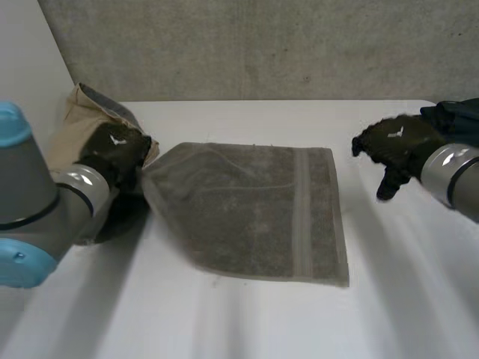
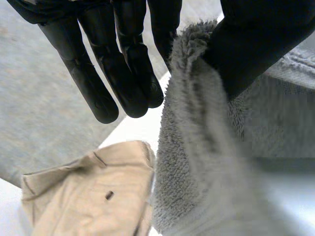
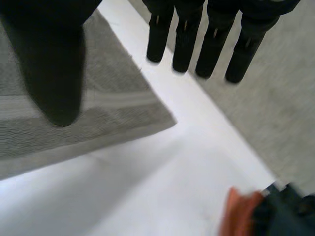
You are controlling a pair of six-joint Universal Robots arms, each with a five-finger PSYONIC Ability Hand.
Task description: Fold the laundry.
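While the left hand (image 1: 112, 153) pinches a corner of the towel (image 1: 254, 209), the right hand (image 1: 393, 146) hovers beside it, fingers straight. A beige cloth (image 2: 88, 191) lies nearby.

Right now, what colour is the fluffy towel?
The fluffy terry towel is grey; head view shows it best.

A white table (image 1: 247, 314) stands against a rough grey concrete wall (image 1: 262, 48).

A grey towel (image 1: 254, 209) lay mostly flat on the white worktop (image 1: 262, 321), with a woven band near its right edge and its left corner bunched and raised. A crumpled beige garment (image 1: 71, 123) sat just beside that corner. A dark garment (image 1: 460, 112) lay far right.
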